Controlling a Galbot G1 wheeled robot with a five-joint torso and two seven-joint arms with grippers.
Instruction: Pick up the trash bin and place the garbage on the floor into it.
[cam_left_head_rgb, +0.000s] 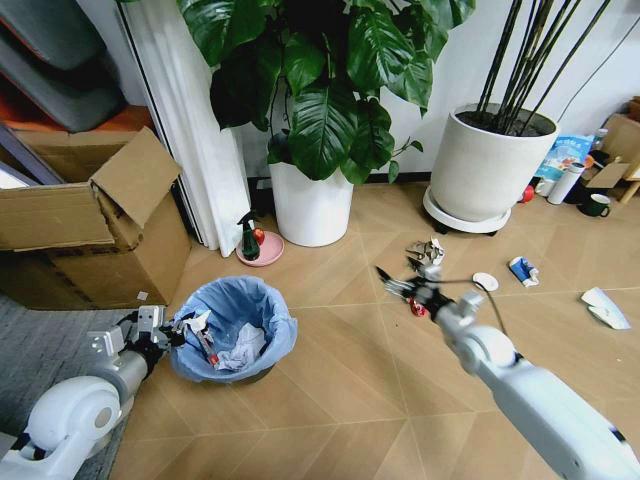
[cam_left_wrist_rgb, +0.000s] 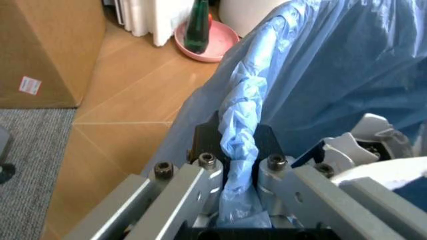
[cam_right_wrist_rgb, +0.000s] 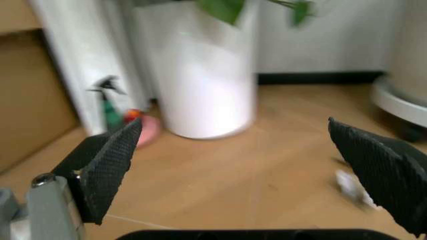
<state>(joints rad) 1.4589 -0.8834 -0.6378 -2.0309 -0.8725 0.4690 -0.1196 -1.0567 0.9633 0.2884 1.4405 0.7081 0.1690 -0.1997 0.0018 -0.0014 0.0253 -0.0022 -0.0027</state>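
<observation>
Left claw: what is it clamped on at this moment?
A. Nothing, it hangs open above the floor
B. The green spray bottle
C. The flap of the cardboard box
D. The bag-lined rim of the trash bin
D. In the left wrist view the left claw pinches the blue bag folded over the rim of the trash bin; the head view shows it at the bin's side.

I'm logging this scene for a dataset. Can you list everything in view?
Trash bin: one, black with light-blue bag, floor near the cardboard box, litter inside.
Floor garbage: crumpled white paper wad, white disc, blue-white packet, white scrap, red wrapper.
Plant pots: two, white, by the wall.
Spray bottle: one, green, on pink saucer.
Cardboard box: one, brown, open.
Left gripper: shut on the bin's rim.
Right gripper: open, above the floor garbage.
</observation>
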